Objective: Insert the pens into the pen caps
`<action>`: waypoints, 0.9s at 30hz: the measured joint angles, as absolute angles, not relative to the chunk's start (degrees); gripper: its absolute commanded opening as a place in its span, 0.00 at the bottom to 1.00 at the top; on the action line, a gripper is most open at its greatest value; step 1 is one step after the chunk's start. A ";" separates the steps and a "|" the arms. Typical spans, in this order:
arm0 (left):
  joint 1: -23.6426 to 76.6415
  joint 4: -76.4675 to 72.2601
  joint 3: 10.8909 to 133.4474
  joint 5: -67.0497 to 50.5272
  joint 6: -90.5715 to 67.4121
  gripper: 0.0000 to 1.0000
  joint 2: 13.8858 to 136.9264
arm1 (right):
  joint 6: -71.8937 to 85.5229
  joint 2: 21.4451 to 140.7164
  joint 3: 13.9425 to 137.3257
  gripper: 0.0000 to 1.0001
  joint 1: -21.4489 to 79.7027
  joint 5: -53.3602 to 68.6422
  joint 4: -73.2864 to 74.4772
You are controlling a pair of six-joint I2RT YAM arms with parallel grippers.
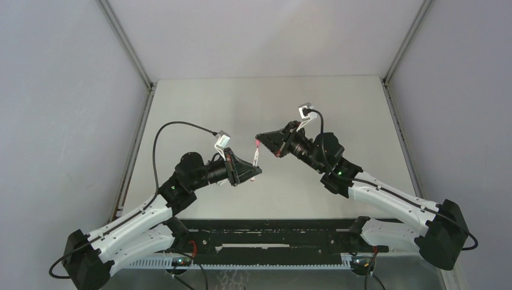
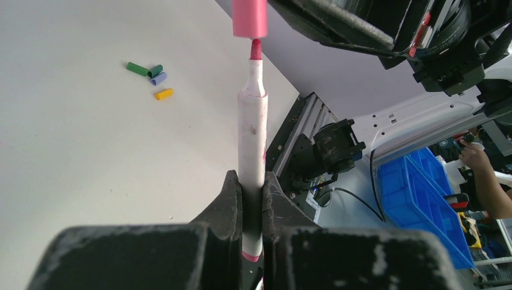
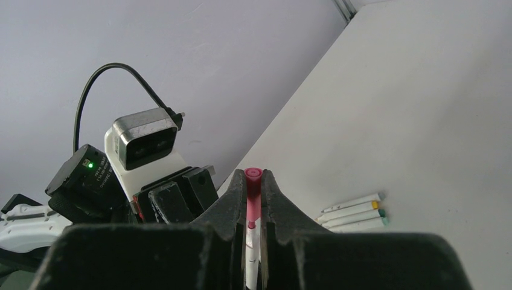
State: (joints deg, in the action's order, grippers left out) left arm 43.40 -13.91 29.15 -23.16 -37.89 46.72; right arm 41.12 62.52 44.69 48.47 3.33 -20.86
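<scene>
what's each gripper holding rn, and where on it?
Left gripper clamps the pink pen low on its barrel, near the tail end. Right gripper pinches the pink cap by its sides.

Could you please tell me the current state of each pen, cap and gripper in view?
pink pen: uncapped, tip at cap's mouth.
pink cap: not yet seated.
left gripper: shut on pink pen.
right gripper: shut on pink cap.
four other pens: uncapped, lying flat.
four loose caps: lying empty.
</scene>
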 measured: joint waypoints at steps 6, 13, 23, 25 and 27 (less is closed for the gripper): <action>43.40 -13.37 29.98 -22.90 -37.89 0.00 46.72 | 41.06 62.52 44.75 0.00 48.49 3.57 -20.40; 43.42 -12.99 30.00 -22.68 -37.89 0.00 46.72 | 40.95 62.52 44.75 0.00 48.62 4.03 -19.88; 43.55 -13.02 30.00 -22.17 -37.91 0.00 46.70 | 40.80 62.26 44.75 0.00 49.23 4.23 -19.57; 43.55 -13.23 30.00 -22.09 -37.91 0.00 46.65 | 40.77 61.95 44.73 0.00 49.25 4.49 -19.55; 43.55 -13.82 30.00 -22.04 -37.91 0.00 46.52 | 40.75 61.58 44.69 0.00 49.28 4.82 -19.57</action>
